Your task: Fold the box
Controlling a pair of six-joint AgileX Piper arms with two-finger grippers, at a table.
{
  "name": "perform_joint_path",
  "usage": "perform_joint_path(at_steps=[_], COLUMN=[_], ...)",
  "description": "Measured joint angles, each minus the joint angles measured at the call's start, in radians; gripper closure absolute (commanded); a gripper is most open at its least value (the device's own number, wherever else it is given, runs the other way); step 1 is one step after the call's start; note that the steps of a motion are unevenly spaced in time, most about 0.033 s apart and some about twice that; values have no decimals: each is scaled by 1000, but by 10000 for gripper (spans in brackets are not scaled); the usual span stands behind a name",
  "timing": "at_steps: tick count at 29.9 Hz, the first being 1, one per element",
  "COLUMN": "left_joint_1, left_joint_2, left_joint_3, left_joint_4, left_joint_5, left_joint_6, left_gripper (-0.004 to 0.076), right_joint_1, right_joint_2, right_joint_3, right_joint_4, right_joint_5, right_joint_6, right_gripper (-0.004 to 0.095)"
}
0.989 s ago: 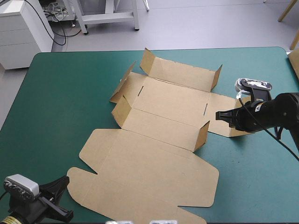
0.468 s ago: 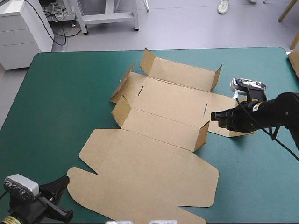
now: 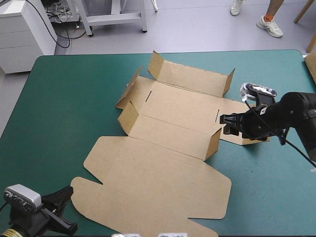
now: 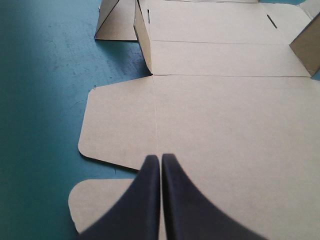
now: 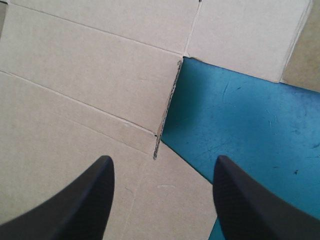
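Note:
The brown box lies as a cut sheet in the middle of the teal-green table, its lid flat toward the near edge. The back wall and small corner tabs stand raised. My right gripper is open over the box's right side flap, next to the near-right corner tab. In the right wrist view the open gripper has that tab's edge just ahead of it, and nothing is held. My left gripper hangs at the near-left corner, shut and empty, by the lid's corner.
Bare teal-green cover spreads left of the box and along the right. A bit of brown board shows at the table's right edge.
My right gripper has gone from shut to open and moved left over the side flap toward the near-right corner tab. The left arm and the box have not moved.

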Motion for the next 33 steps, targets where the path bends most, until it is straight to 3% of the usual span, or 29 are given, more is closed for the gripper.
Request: perform_joint_path(at_steps=[14, 22, 33], left_joint_1=[0, 0, 0], left_joint_2=[0, 0, 0], left_joint_3=[0, 0, 0], left_joint_4=[0, 0, 0], left_joint_5=[0, 0, 1], left_joint_6=[0, 0, 0], left_gripper=[731, 731, 731], right_joint_1=[135, 137, 179], right_joint_2=[243, 287, 336], right_joint_3=[0, 0, 0], right_joint_4=[-108, -111, -120], right_joint_5=[-37, -127, -134], right_joint_6=[72, 130, 153], right_gripper=[423, 425, 425])
